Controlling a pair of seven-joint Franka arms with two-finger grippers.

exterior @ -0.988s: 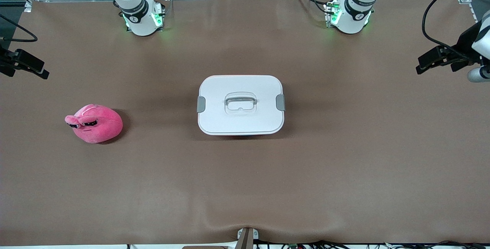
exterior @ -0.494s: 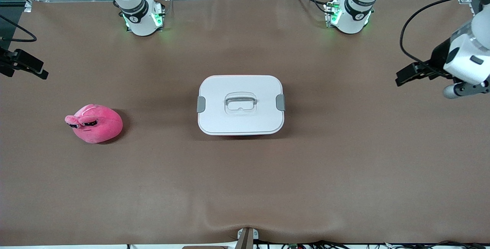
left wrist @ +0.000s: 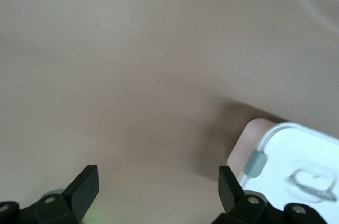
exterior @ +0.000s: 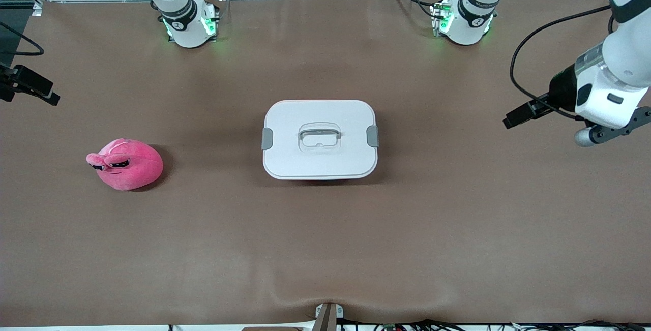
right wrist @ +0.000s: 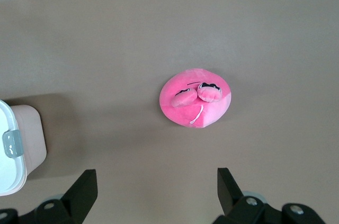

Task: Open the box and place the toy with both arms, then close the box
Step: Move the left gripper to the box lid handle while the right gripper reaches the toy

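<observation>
While both pairs of black fingers stand spread wide with nothing between them, neither arm touches anything; the left gripper (left wrist: 158,192) hangs over bare brown tabletop (exterior: 457,229) toward the left arm's end, its fingers (left wrist: 85,184) pointing toward the box and well apart from it; the right gripper (right wrist: 157,195) hangs over the tabletop at the right arm's end, looking down on the toy from above, and shows in the front view only as a dark tip at the picture's edge.

Outward from them, the rounded-rectangular pale pink plastic box (exterior: 320,139) sits mid-table, its white lid (exterior: 320,163) shut flat, a clear recessed handle (exterior: 319,134) at the centre and a grey clip (exterior: 373,136) on each short side, both apparently latched; the rounded bright pink plush toy (exterior: 125,164) with two bulging half-lidded eyes lies well apart from it, toward the right arm's end and slightly nearer the front camera.

As a judgement, the box looks stiff, smooth and light, so it may slide under a sideways push; the clips likely want levering outward from their lower edges, one finger under each, and then the lid lifts best by the handle's bar, which seems narrow enough to pinch; the toy looks soft, light and squashy, not fragile; a pinch across its rounded body, clear of the eyes, should hold, though plush gives under pressure, so a deep grip seems wiser than a fingertip one.
</observation>
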